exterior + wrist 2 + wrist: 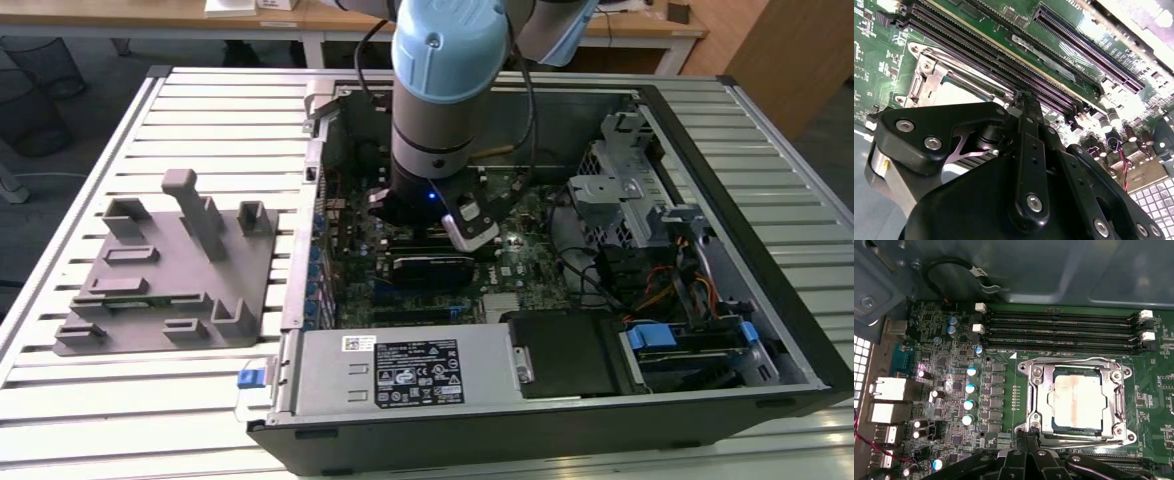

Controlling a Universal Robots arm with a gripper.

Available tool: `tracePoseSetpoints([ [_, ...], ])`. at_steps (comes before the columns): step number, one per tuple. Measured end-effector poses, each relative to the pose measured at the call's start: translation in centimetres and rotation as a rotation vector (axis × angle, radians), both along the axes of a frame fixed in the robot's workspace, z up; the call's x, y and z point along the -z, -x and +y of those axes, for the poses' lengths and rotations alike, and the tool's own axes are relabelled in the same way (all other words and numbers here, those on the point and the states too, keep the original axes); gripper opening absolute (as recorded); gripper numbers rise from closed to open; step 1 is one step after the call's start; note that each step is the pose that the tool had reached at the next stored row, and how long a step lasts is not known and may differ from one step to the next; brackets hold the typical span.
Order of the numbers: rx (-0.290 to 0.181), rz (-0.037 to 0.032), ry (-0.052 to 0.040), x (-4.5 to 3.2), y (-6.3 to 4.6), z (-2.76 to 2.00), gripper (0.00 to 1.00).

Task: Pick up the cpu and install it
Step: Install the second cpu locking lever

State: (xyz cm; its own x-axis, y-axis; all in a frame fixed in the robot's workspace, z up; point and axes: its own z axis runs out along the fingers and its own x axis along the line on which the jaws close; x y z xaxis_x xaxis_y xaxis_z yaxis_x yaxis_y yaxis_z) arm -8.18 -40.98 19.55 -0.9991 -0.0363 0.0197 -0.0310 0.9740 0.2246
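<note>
You see the cpu (1077, 401), a flat square chip with a silver metal top carrying a tan smear, already lying inside the square metal-framed socket (1036, 405) on the green motherboard (1004, 390). My judgement is that it sits there so its edges match the frame before locking. From the chip, the black memory slots (1059, 327) lie at 12 o'clock and the gripper (1026, 440) at about 7 o'clock, at the frame's edge. Its black fingers (1030, 450) are pressed together and grasp nothing; I cannot tell whether they touch the frame.
</note>
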Motion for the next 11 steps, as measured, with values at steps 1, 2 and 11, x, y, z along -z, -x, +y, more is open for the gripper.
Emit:
tracePoseSetpoints([
  [1, -0.001, 0.0001, -0.0009, 0.00, 0.02, 0.00, 0.11],
  [2, -0.001, 0.0002, -0.0013, 0.01, 0.03, 0.00, 0.11],
  [11, -0.003, 0.0000, -0.0019, -0.31, 0.04, -0.01, 0.11],
])
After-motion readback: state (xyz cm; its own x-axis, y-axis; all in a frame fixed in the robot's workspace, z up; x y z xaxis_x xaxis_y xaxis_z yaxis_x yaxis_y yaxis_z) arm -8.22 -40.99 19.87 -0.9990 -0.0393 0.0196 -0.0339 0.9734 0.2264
